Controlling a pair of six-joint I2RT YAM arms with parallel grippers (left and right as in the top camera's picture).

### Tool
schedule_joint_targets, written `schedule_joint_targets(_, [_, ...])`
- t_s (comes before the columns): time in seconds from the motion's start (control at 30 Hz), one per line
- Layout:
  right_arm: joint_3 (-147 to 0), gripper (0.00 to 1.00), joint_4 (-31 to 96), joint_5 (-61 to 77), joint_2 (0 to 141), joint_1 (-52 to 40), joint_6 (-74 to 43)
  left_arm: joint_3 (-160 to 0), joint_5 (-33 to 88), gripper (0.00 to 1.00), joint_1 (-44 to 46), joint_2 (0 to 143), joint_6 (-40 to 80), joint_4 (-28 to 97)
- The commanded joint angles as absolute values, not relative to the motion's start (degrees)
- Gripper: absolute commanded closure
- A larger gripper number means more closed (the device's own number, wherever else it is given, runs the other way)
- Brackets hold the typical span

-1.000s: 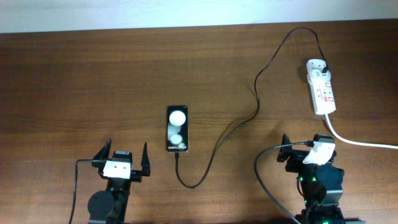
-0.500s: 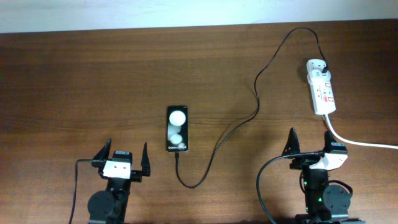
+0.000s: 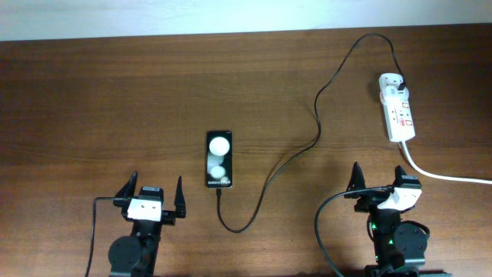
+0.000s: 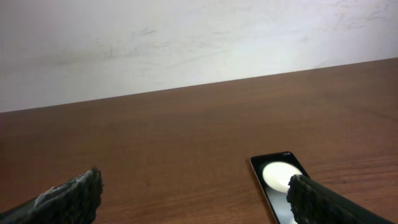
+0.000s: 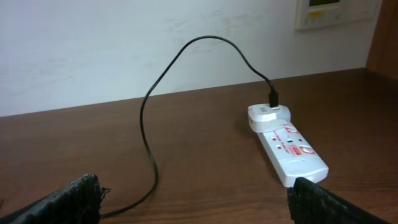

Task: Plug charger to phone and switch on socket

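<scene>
The black phone (image 3: 218, 160) lies face up at the table's middle, two white blobs on its screen; it also shows in the left wrist view (image 4: 278, 180). The thin black charger cable (image 3: 307, 146) runs from the phone's near end, loops, and rises to the plug in the white socket strip (image 3: 398, 112) at the far right. In the right wrist view the strip (image 5: 289, 149) lies ahead to the right with the cable (image 5: 149, 124) arching to it. My left gripper (image 3: 151, 192) is open and empty, near the front edge left of the phone. My right gripper (image 3: 378, 181) is open and empty, in front of the strip.
The strip's thick white cord (image 3: 442, 174) runs off the right edge, just right of my right gripper. A white wall (image 5: 124, 43) stands behind the table, with a wall panel at its upper right.
My right gripper has straightened from a tilted pose and risen slightly, ending level in front of the strip. The left arm, phone and cable have not moved.
</scene>
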State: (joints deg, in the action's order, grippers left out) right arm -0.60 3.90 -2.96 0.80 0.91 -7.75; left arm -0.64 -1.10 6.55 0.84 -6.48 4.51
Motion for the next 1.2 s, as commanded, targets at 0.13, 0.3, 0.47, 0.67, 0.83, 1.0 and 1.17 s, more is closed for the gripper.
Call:
schedule_joint_targets(0.13, [-0.32, 0.02, 4.51, -2.17, 0.19, 0.38, -7.90, -0.51, -1.30, 0.01, 6.22, 0.30, -7.42, 4.80])
schedule_joint_targets(0.3, [-0.32, 0.02, 4.51, -2.15, 0.19, 0.38, -3.05, -0.51, -1.30, 0.01, 6.22, 0.30, -7.42, 4.80])
schedule_joint_targets(0.47, [-0.32, 0.02, 4.56, -1.83, 0.19, 0.38, -0.21, -0.51, -1.30, 0.01, 6.22, 0.30, -7.40, 4.80])
schedule_joint_targets(0.67, [-0.32, 0.02, 4.54, -1.78, 0.19, 0.38, -0.23, -0.51, -1.30, 0.01, 6.22, 0.30, -7.42, 4.80])
schedule_joint_targets(0.83, [-0.32, 0.02, 4.54, -1.76, 0.19, 0.38, -0.23, -0.51, -1.30, 0.01, 6.22, 0.30, -7.40, 4.80])
schedule_joint_targets(1.0, [-0.32, 0.02, 4.54, -1.78, 0.19, 0.38, -0.25, -0.51, -1.30, 0.01, 6.22, 0.30, -7.42, 4.80])
schedule_joint_targets(1.17, [-0.32, 0.02, 4.54, -1.78, 0.19, 0.38, -0.23, -0.51, -1.30, 0.01, 6.22, 0.30, -7.40, 4.80])
